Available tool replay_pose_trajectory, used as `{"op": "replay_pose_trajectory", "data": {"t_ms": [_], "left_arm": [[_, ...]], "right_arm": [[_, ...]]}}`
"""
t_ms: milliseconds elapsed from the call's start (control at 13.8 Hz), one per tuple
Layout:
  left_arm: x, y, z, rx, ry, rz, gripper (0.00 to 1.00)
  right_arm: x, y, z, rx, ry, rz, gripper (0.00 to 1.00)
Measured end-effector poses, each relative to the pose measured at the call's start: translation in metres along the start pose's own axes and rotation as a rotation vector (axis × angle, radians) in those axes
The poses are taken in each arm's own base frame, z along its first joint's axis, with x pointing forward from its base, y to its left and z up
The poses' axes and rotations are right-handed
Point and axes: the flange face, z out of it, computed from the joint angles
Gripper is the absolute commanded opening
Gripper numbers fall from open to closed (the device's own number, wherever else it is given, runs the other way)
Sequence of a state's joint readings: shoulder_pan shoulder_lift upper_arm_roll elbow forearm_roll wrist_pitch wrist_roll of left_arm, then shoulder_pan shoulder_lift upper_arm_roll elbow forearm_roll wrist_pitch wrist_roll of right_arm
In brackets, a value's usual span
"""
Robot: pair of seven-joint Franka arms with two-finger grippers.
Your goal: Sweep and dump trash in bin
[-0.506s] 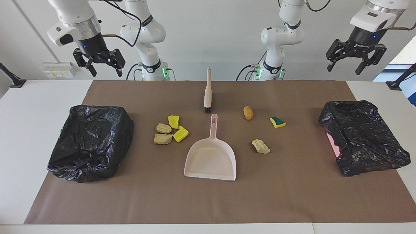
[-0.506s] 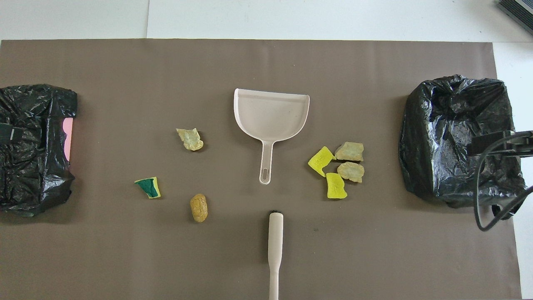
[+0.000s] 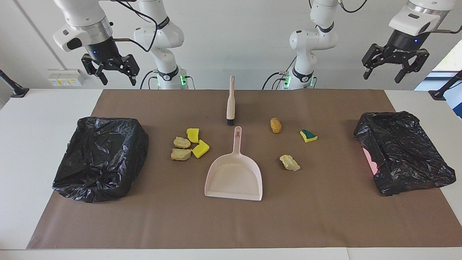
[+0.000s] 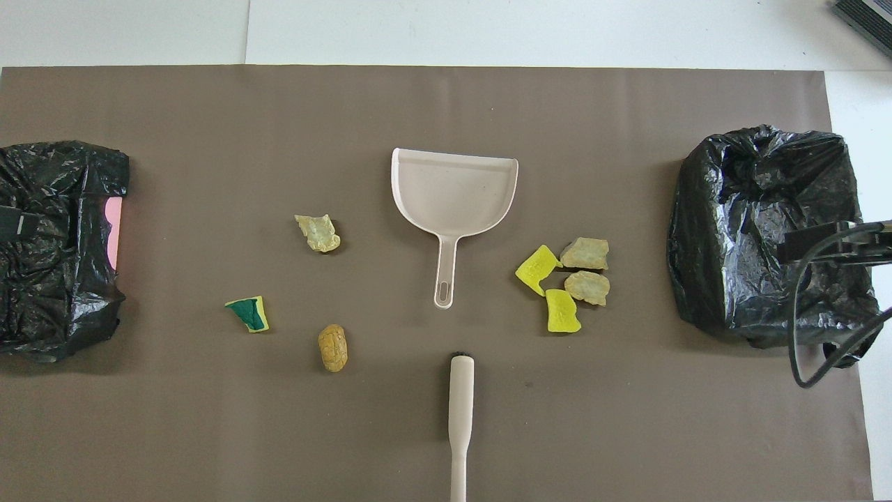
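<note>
Both grippers, left (image 3: 395,71) and right (image 3: 110,74), hang high with fingers apart; nothing is held. Trash (image 3: 189,144) lies beside the dustpan (image 3: 234,177) on the desk (image 3: 47,104).

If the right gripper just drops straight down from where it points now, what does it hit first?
Probably the black bag-lined bin at its end of the table. The right gripper hangs open, fingers down, and the overhead view shows part of that arm over the bin, though depth is uncertain.
</note>
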State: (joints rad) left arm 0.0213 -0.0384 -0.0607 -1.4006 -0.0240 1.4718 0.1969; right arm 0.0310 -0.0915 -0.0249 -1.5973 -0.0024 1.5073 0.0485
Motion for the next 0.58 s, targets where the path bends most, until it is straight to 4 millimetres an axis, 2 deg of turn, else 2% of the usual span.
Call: {"op": "replay_pose_trajectory", "data": {"t_ms": [289, 578], "left_arm": [[0.0, 0.0, 0.0, 0.0, 0.0, 0.0, 1.0], [0.0, 0.0, 0.0, 0.0, 0.0, 0.0, 1.0]], "right_arm": [[-0.001, -0.004, 0.009, 0.0, -0.015, -0.007, 1.0], [0.016, -0.039, 0.039, 0.002, 0.012, -0.045, 1.0]]}}
